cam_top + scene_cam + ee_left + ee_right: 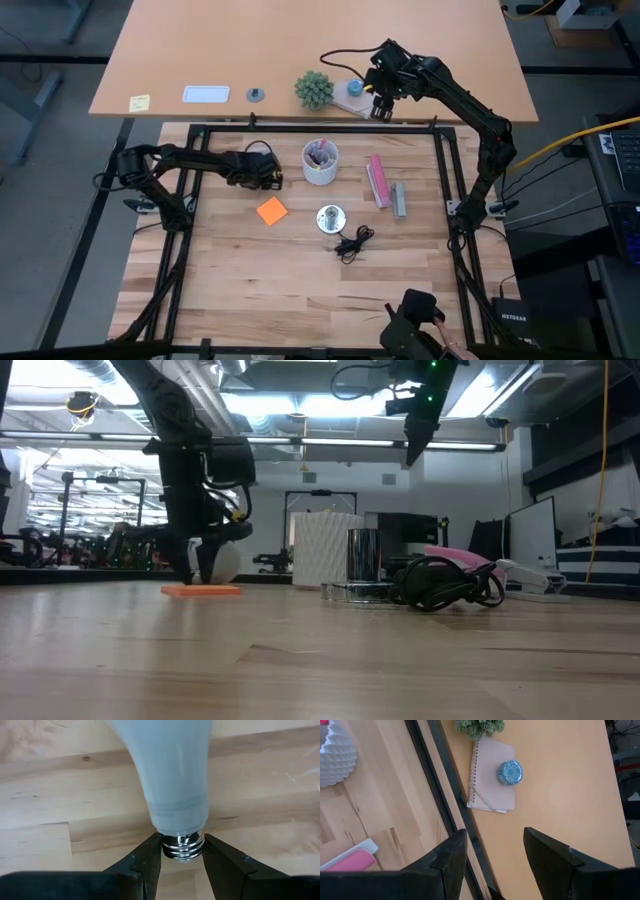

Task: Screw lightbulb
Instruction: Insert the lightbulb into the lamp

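Observation:
The lightbulb (pixel 170 770) is white and funnel-shaped, with a ribbed silvery screw base. My left gripper (pixel 182 845) is shut on it, low over the wooden table just left of the white cup (pixel 320 162). The low view shows the bulb (pixel 225 560) below the left gripper (pixel 200 560), behind the orange note (pixel 200 590). The round silvery fitting (pixel 330 217) stands upright on the table, its black cord (pixel 352 243) coiled beside it. My right gripper (pixel 380 105) hangs open, high over the tan desk beyond the table's far edge, with nothing between its fingers. My left gripper pinches the bulb's silvery screw base (pixel 183 846) between its two fingers, one fingertip (pixel 150 852) on each side. The fingers slant steeply down, and the bulb's wide rounded end points away from them along the table. Whether that end touches the wood, I cannot tell.
A pink object (pixel 378 180) and a grey bar (pixel 399 198) lie right of the cup. A black frame (pixel 320 130) borders the table. Beyond it on the tan desk are a plant (pixel 315 88), a notebook (pixel 492 775) with a blue ball (pixel 510 772), and small items.

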You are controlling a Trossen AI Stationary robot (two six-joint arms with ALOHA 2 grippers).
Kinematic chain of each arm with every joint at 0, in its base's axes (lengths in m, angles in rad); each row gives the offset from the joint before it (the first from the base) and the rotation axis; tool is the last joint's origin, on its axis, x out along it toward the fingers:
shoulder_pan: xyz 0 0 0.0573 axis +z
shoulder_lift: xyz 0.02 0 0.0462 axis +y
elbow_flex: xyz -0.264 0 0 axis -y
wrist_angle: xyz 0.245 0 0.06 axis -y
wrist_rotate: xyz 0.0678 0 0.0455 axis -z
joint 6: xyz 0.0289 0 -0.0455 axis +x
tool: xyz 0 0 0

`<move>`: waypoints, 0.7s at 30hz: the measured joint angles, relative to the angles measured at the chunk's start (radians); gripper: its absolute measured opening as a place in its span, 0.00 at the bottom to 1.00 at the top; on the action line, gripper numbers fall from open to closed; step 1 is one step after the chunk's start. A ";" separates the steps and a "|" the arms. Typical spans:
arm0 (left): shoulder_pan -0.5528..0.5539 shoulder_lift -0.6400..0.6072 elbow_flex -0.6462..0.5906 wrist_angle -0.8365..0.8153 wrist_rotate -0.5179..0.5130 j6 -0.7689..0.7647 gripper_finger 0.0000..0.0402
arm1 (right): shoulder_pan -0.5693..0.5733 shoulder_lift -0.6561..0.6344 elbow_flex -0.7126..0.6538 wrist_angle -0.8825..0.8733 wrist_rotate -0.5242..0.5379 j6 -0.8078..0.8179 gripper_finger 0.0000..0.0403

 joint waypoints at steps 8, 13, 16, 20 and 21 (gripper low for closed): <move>-0.024 0.000 0.000 -0.026 0.023 0.026 0.33 | 0.000 0.000 0.000 -0.001 0.000 0.000 0.50; -0.014 0.000 0.000 -0.026 0.021 0.034 0.33 | 0.000 0.000 0.000 -0.001 0.000 0.000 0.50; -0.006 0.000 0.001 -0.026 0.026 0.052 0.33 | 0.000 0.000 0.000 -0.002 0.000 0.000 0.50; 0.004 0.000 0.001 -0.026 0.038 0.108 0.33 | 0.000 0.000 0.000 -0.001 0.000 0.000 0.50; 0.007 0.000 0.001 -0.026 0.046 0.124 0.33 | 0.000 0.000 0.000 -0.002 0.000 0.000 0.50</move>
